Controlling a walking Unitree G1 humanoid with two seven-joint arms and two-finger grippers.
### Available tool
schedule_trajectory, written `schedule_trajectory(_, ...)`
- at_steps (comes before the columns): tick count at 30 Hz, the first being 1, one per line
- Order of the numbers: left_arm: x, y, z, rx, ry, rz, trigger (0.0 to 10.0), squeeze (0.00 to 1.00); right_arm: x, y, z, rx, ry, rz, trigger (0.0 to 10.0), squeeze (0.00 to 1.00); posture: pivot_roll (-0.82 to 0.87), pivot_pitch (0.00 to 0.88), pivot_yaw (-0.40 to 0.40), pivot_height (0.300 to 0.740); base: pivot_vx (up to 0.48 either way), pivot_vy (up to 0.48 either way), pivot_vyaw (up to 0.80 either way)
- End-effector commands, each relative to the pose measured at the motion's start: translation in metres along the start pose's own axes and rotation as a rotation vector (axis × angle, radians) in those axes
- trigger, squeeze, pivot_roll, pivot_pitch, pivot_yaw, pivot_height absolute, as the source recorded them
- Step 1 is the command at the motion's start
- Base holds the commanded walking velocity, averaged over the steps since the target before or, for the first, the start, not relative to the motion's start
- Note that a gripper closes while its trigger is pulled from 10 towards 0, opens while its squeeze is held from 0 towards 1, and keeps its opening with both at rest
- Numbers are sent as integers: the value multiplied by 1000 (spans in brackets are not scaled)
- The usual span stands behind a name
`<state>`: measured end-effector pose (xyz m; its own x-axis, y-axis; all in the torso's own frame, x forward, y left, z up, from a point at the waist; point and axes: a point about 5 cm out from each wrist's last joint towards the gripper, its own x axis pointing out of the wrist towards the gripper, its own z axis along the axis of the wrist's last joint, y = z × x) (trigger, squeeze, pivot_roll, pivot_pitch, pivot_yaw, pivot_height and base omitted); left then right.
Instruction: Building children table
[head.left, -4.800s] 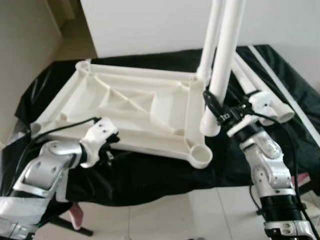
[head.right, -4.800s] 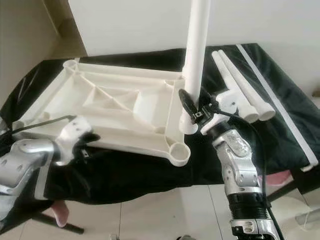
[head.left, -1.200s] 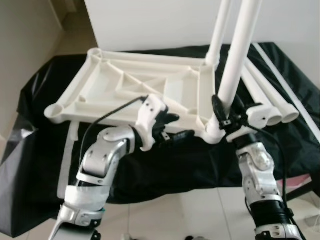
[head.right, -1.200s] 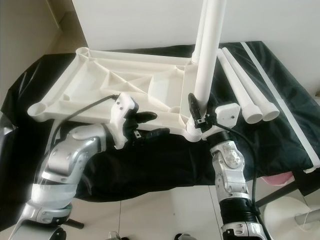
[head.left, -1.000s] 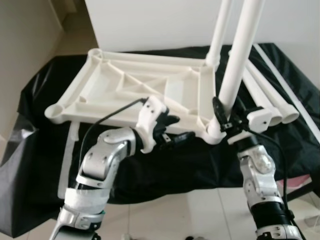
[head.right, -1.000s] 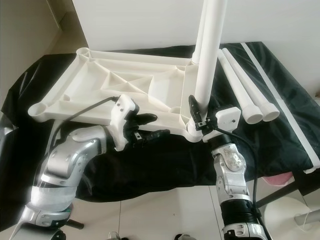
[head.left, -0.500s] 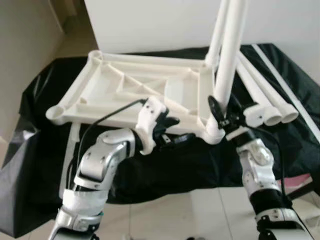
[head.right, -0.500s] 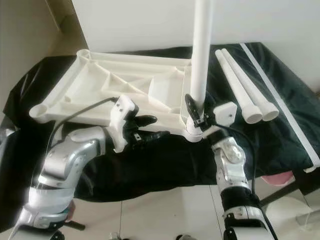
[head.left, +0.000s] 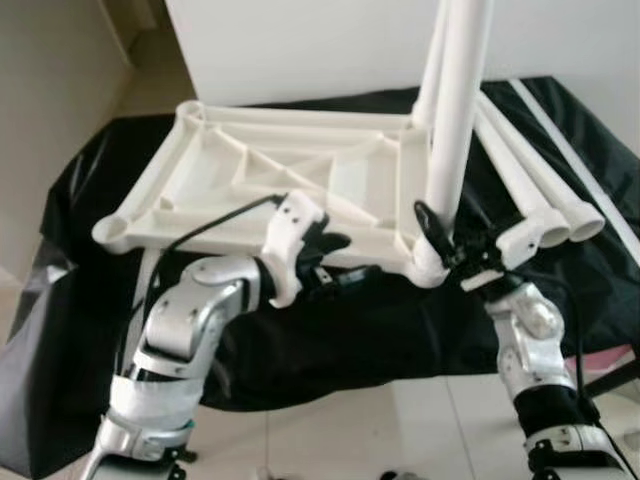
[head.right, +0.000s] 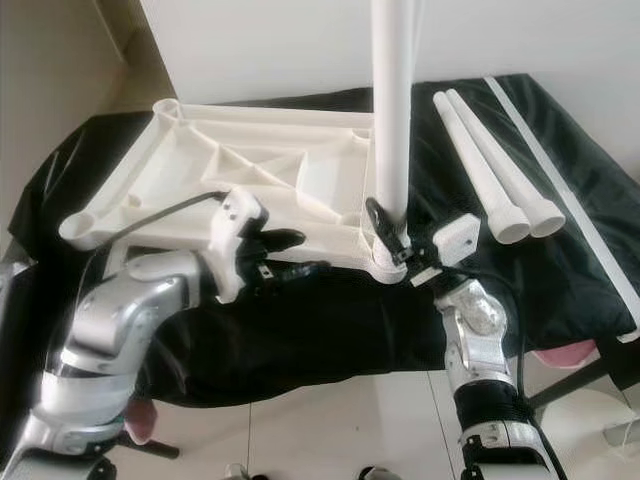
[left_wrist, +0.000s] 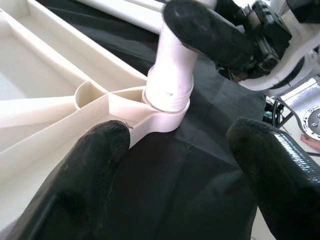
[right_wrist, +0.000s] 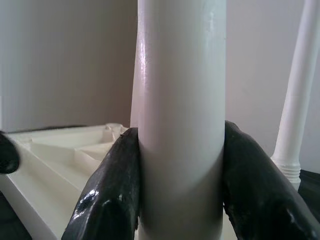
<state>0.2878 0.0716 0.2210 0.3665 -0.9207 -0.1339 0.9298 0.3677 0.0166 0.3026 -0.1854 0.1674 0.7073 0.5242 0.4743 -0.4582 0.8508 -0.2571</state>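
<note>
White leg (head.right: 392, 110) held upright by our right claw (head.right: 385, 232) in the tabletop's (head.right: 240, 170) near-right socket; left claw (head.right: 290, 255) wide beside it

You see a black cloth (head.left: 330, 330) draped over the work surface, rumpled, its front edge hanging toward you. A white wall panel (head.left: 300, 50) stands just behind the cloth. Pale tiled floor (head.left: 330, 430) lies below the cloth's front edge. Something pink (head.left: 620, 362) pokes out under the cloth's right corner.
</note>
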Motion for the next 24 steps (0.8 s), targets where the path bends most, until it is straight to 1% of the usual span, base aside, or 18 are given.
schedule_trajectory(1,-3,-1,5,19,-6,0,10000,0,-36,14,-37,123,221,2,10000,0,3,140,122,740,0,0,0)
schedule_trajectory(2,-3,-1,5,19,-6,0,10000,0,-36,14,-37,123,221,2,10000,0,3,140,122,740,0,0,0)
schedule_trajectory(3,-3,-1,6,22,-2,-5,10000,0,-40,13,-38,119,227,-9,10000,0,2,143,136,740,0,0,0)
schedule_trajectory(7,-1,0,7,24,5,-16,10000,0,-50,10,-40,98,249,-22,10000,0,1,145,143,740,0,0,0)
schedule_trajectory(11,-1,0,9,26,6,-21,10000,0,-50,9,-40,78,254,-23,10000,0,2,146,151,740,0,0,0)
schedule_trajectory(14,-2,1,10,28,9,-23,10000,0,-52,11,-46,125,303,29,10000,0,4,146,158,740,0,0,0)
schedule_trajectory(18,-2,2,10,27,11,-24,10000,0,-52,10,-46,150,315,65,10000,0,6,145,161,740,0,0,0)
schedule_trajectory(19,-3,2,10,26,13,-24,10000,0,-52,6,-45,140,327,83,10000,0,8,144,158,740,0,0,0)
schedule_trajectory(20,-3,2,10,26,13,-24,10000,0,-52,6,-45,140,327,83,10000,0,8,144,158,740,0,0,0)
schedule_trajectory(22,-3,2,10,26,12,-23,10000,0,-51,1,-45,107,347,84,10000,0,7,144,157,740,0,0,0)
schedule_trajectory(24,-2,2,11,26,10,-21,10000,0,-50,-3,-45,107,364,106,10000,0,6,142,155,740,0,0,0)
